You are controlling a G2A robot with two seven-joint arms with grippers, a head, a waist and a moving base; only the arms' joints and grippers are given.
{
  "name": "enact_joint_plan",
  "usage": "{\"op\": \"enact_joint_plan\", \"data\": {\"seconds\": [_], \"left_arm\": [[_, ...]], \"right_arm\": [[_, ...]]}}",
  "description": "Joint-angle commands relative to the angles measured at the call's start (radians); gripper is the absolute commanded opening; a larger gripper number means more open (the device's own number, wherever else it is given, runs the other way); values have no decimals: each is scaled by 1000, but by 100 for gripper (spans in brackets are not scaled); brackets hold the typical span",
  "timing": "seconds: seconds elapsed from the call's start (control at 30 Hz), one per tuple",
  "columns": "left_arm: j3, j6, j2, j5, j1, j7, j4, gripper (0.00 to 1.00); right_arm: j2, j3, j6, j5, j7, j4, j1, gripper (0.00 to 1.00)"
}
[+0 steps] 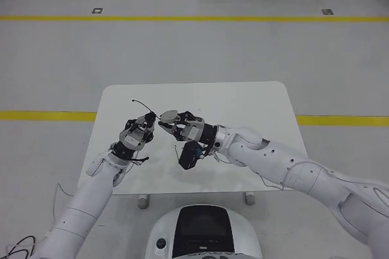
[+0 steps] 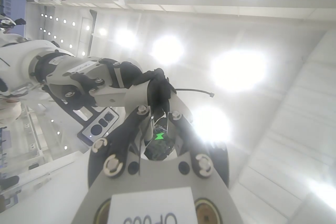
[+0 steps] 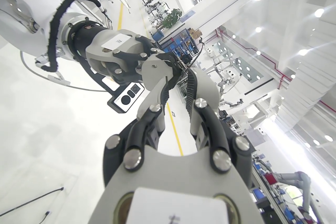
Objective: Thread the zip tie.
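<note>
Item: zip tie. One piece, black, thin and flexible, with a small square head at one end.

Location: held in the air above the middle of the white surface, at the point where both hands met. It did not touch the surface.

Form: in the top view the free length ran from the meeting point toward the far left of the surface in a slight curve, and the head was at its outer tip. In the left wrist view the same length stuck out sideways past the fingers, nearly straight, and ended in the head. A second thin black strand ran down along the inside of one finger of that hand. In the right wrist view a short stretch arched upward just beyond the fingertips.

Left hand: came in from the near left of the surface. Its fingers were drawn together at the tips, pinching the zip tie.

Right hand: came in from the right, tip to tip with the left hand. Its ribbed fingers were still a little apart at the tips and closing on the zip tie. The exact meeting point was hidden behind the other hand's fingers.

Surroundings: a grey floor with yellow stripes lay around the surface.
</note>
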Motion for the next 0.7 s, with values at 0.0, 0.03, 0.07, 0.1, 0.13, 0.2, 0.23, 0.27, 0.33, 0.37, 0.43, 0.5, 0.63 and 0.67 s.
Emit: {"op": "enact_joint_plan", "data": {"seconds": [0.0,0.03,0.07,0.1,0.13,0.2,0.23,0.27,0.33,0.37,0.43,0.5,0.63,0.67], "left_arm": [[0,0,0,0,0,0,0,0],[0,0,0,0,0,0,0,0],[0,0,0,0,0,0,0,0],[0,0,0,0,0,0,0,0],[0,0,0,0,0,0,0,0],[0,0,0,0,0,0,0,0],[0,0,0,0,0,0,0,0],[0,0,0,0,0,0,0,0],[0,0,0,0,0,0,0,0],[0,0,0,0,0,0,0,0],[0,0,0,0,0,0,0,0],[0,0,0,0,0,0,0,0],[0,0,0,0,0,0,0,0],[0,0,0,0,0,0,0,0]], "right_arm": [[-5,0,-1,0,-2,7,2,15],[-7,0,-2,0,-3,10,3,15],[-10,-1,-2,0,-3,13,4,15],[-12,-1,-3,0,-4,17,5,15],[-14,-2,-3,0,-5,19,6,14],[-19,-4,-4,0,-7,26,7,13],[-20,-4,-4,0,-7,29,8,13],[-22,-4,-4,0,-8,33,8,11],[-25,-4,-3,0,-8,38,8,11],[-27,-4,-2,0,-8,41,8,10],[-30,-4,0,0,-8,45,8,5],[-32,-3,2,0,-9,49,9,0],[-35,-3,7,0,-13,60,9,0],[-35,-3,8,0,-14,62,9,0]]}}
